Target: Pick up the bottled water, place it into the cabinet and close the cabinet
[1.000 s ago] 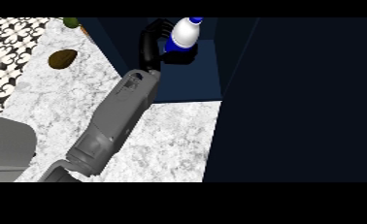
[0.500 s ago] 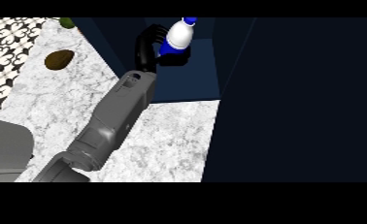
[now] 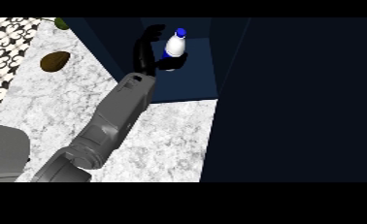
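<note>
The bottled water (image 3: 174,47), white with a blue cap, stands upright inside the dark blue cabinet (image 3: 188,83). My left hand (image 3: 143,53) is inside the cabinet just left of the bottle. Its fingers (image 3: 153,30) point up and away with a gap between them and the bottle. The thumb (image 3: 173,64) lies against the bottle's base. The grey forearm (image 3: 114,116) runs in from the lower left. My right hand does not show.
The cabinet's wide dark door or side (image 3: 294,102) fills the right half. On the marble counter (image 3: 165,145) a brown rounded object (image 3: 55,60) lies at the left, and a green item (image 3: 61,23) sits by the patterned wall (image 3: 18,39).
The bottle has shifted slightly left and down inside the cabinet. The fingers, curled round it a second ago, have straightened and come away from its side.
</note>
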`<action>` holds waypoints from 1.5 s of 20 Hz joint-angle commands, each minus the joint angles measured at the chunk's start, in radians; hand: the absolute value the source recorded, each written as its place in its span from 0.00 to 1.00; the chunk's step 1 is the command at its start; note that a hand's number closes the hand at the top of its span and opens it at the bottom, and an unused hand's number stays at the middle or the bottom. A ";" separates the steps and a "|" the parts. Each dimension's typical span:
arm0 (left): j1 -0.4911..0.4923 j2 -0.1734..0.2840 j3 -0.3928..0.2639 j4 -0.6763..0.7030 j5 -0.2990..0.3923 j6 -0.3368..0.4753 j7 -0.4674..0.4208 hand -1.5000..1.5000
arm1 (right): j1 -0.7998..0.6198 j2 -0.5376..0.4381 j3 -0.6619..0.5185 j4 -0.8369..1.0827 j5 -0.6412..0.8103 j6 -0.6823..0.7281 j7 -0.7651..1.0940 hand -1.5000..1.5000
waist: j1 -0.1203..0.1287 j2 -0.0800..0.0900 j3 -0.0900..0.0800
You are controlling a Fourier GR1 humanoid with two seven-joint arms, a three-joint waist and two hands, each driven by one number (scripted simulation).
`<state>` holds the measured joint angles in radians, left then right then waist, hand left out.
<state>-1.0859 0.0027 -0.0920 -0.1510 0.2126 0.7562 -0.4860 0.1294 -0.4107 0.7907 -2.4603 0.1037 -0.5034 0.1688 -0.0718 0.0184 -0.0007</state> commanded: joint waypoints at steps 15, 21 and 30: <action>-0.029 0.033 0.018 0.051 -0.027 0.015 -0.021 0.00 | 0.038 -0.034 0.018 -0.080 -0.007 0.016 -0.013 0.00 | -0.009 0.006 -0.001; 0.023 -0.003 0.063 -0.072 0.036 -0.172 -0.186 1.00 | 0.009 -0.035 0.001 -0.066 -0.019 0.028 0.007 0.00 | 0.000 0.002 -0.002; 0.093 -0.003 0.053 -0.174 0.146 -0.448 -0.286 1.00 | -0.001 -0.004 0.025 -0.079 0.029 -0.011 0.054 0.00 | 0.033 -0.017 -0.002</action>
<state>-1.0268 -0.0022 -0.0364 -0.2732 0.3105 0.4176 -0.7428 0.1374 -0.4344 0.7803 -2.4721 0.0712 -0.5026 0.1667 -0.0570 0.0131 -0.0034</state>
